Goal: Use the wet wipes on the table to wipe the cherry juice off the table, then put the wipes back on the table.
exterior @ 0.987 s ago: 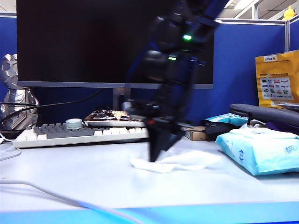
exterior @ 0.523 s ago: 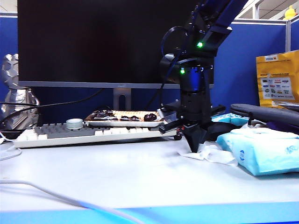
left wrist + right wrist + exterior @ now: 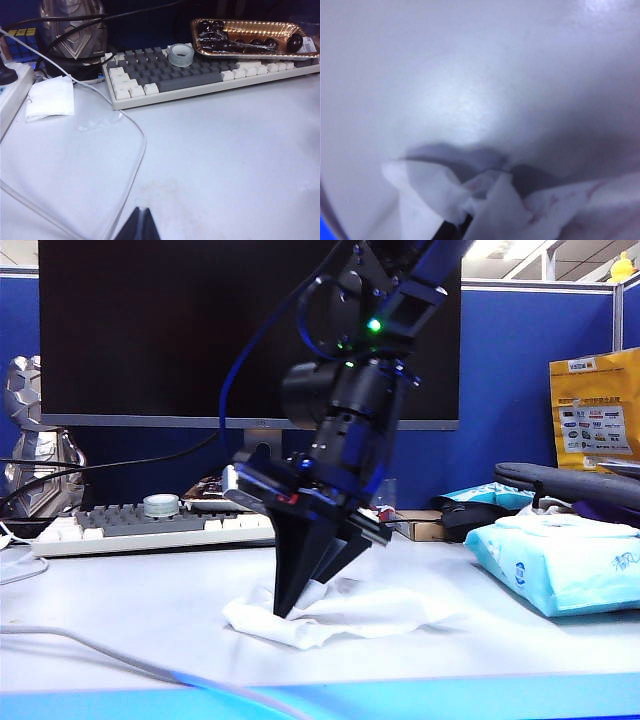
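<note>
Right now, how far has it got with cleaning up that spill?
Partly done: the wet wipes show faint pink stains, so some juice has been picked up. In hand: the right gripper, shut on the sheet, presses it onto the table in front of the keyboard. The left gripper idles, shut. Left: finishing the wiping and letting go of the sheet.

On my right wrist feed everything is blurred, and the wet wipes [image 3: 485, 205] cover all but a dark sliver of the right gripper [image 3: 451, 231]. Only the tips of the left gripper [image 3: 138, 227] show, cut by the frame edge.
</note>
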Tool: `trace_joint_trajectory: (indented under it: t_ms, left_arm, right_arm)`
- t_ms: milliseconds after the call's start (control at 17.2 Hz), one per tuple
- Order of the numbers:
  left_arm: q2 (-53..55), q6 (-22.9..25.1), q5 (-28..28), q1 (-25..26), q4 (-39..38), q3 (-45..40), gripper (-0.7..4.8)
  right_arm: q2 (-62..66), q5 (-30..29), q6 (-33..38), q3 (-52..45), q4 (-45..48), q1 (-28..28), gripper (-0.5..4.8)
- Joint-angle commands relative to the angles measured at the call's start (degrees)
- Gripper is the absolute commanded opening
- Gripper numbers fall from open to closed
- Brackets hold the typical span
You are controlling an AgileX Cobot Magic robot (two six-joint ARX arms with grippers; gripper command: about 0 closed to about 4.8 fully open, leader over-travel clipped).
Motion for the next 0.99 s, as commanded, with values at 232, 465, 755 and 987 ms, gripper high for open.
trace_joint_trajectory:
  t_ms: [232,465,755,987]
  left_arm:
    - [-0.2,-0.2,0.0,0.0,-0.8,0.0,-0.03]
    - [-0.2,-0.2,0.0,0.0,-0.8,0.0,-0.03]
    - [-0.2,-0.2,0.0,0.0,-0.8,0.0,-0.03]
    - [-0.2,-0.2,0.0,0.0,-0.8,0.0,-0.03]
  right_arm:
    - [1.7,35.9,6.2,-0.9,7.8,-8.3,-0.05]
    - [1.7,19.0,4.0,-0.9,9.6,-9.8,-0.05]
    - [1.7,-8.2,-1.2,-0.9,6.3,-1.7,-0.05]
    - [1.7,15.2,0.1,-0.9,-2.3,1.8,-0.05]
